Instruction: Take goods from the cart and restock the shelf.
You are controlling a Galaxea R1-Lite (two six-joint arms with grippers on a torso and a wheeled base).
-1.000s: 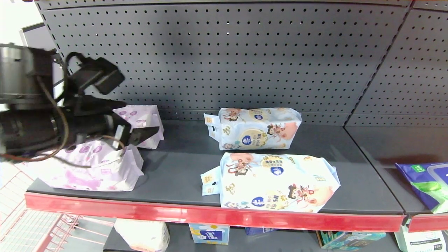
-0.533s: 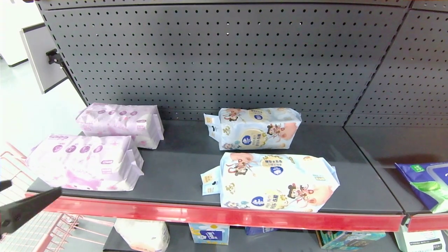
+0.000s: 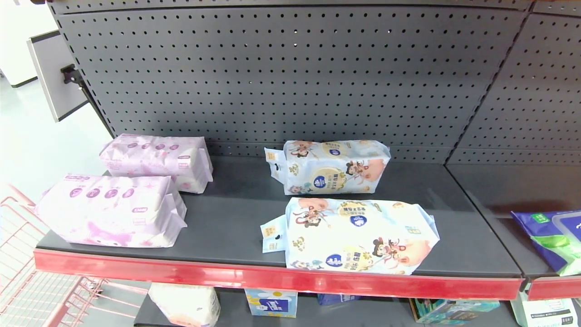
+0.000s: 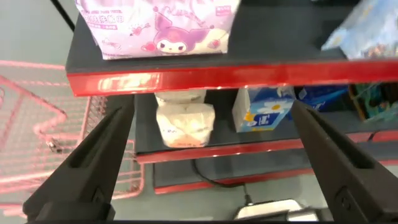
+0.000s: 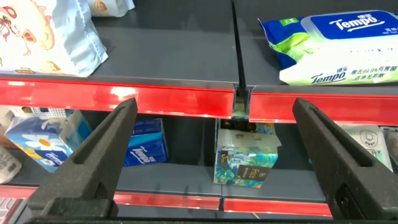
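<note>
Two pink packs lie at the shelf's (image 3: 227,222) left, one in front (image 3: 111,210) and one behind (image 3: 156,160). Two blue cartoon-printed packs lie mid-shelf, front (image 3: 358,236) and back (image 3: 333,165). The pink wire cart (image 3: 32,290) stands low on the left. My left gripper (image 4: 210,107) is open and holds nothing; it sits below and in front of the red shelf edge (image 4: 186,78), under the front pink pack (image 4: 155,25). My right gripper (image 5: 214,102) is open with nothing in it, facing the red edge near a blue pack (image 5: 43,31).
A green and blue wipes pack (image 3: 551,240) lies on the neighbouring shelf at the right. The lower shelf holds a white pack (image 4: 185,121), blue tissue boxes (image 4: 261,109) and a teal box (image 5: 245,155). A pegboard back wall (image 3: 290,77) closes the shelf.
My left arm has drawn back from the front pink pack, down and left out of the head view. The pink pack stays on the shelf.
</note>
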